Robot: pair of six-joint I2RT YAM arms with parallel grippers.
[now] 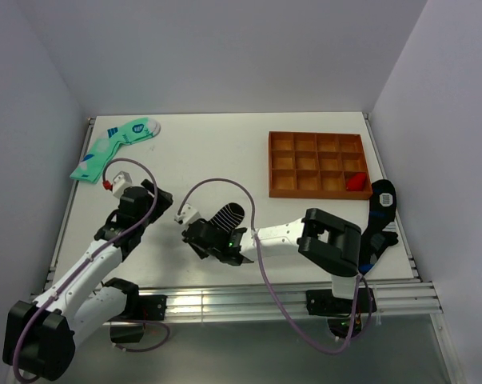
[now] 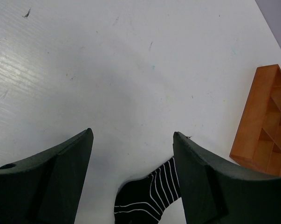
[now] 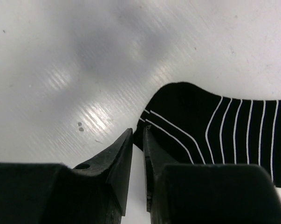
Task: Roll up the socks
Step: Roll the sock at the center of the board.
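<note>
Two grippers, zero rolls so far. Far L at the back, mint-green socks (image 1: pixel 117 144) lie apart from both arms, not the job. L gripper (image 2: pixel 132 134) hovers w/ jaws wide apart, holding nothing; one end of the black striped sock (image 3: pixel 210 130) shows low btwn its fingers. Mid-table that sock lies flat, unrolled. R gripper (image 3: pixel 138 133) sits at its end, jaws all but closed, prob. nipping the edge fabric, though the wrist view is too tight to be sure. Further R is a wooden compartment tray (image 1: pixel 316 134) w/ a red item (image 1: pixel 355 182) in one cell. At the R edge of the table (image 1: pixel 225 160) lies a second dark sock (image 1: pixel 383 198), part-hidden by the arm. Progress: start only; all rolling is left.
</note>
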